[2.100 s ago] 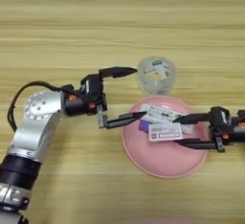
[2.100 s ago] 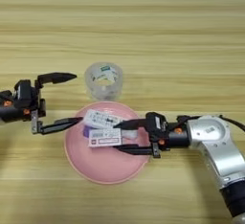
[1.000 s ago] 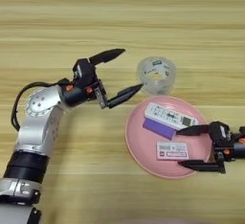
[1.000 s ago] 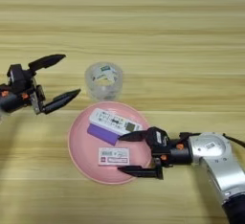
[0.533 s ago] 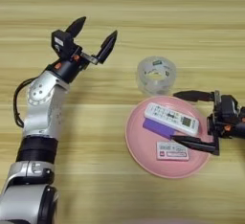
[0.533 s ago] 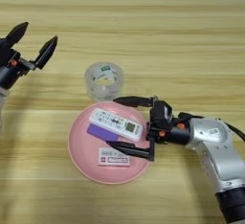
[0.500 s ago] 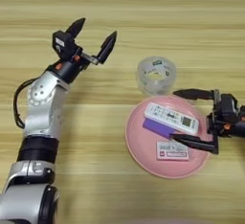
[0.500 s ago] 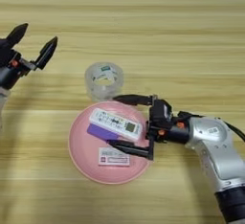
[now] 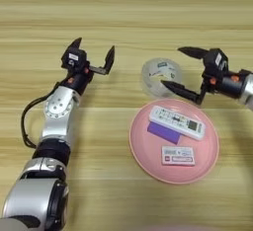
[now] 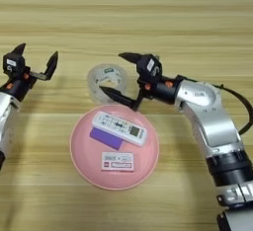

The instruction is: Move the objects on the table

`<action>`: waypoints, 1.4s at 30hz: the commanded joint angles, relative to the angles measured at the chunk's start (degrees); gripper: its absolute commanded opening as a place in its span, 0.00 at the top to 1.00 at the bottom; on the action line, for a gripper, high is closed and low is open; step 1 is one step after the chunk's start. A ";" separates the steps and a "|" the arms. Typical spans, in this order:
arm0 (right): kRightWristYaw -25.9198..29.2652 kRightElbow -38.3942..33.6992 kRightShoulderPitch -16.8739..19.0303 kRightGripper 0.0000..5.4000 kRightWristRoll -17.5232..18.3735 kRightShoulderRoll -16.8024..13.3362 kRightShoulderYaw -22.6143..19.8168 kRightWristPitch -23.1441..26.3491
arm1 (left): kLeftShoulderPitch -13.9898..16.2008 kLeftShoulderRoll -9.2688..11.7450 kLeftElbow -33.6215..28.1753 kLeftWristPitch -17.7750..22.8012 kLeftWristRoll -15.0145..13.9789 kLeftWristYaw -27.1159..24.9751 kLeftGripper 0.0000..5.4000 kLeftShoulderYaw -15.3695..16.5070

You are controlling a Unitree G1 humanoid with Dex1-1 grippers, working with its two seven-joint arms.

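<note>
nothing in view beyond task things, table and robot arms.

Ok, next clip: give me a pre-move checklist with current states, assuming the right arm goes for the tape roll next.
1. Right end effector open: ok, fingers spread wide.
2. Right end effector lined up on the clear tape roll: ok, one finger above the roll, the other at its near edge; contact cannot be told.
3. Tape roll free of the pink plate: cannot tell, roll and rim look very close.
4. White remote, purple rectangle and labelled white block resting on the plate: ok, remote overlaps the rectangle.
5. Left end effector out of the way: ok, open, raised left of the roll, holding nothing.
</note>
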 commanded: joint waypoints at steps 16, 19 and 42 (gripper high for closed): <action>-10.86 31.61 -21.46 0.01 -6.54 6.70 -1.64 9.74 | -2.08 -0.17 2.50 -3.92 -0.18 1.26 0.00 0.65; -10.38 36.20 -23.15 0.05 -7.24 7.72 -1.59 9.49 | -1.94 -0.14 2.26 -4.08 -0.15 1.24 0.00 0.67; -11.79 57.44 -28.52 0.52 -15.23 11.43 -0.14 3.82 | -1.55 -0.37 1.24 -4.28 0.03 1.26 0.00 0.80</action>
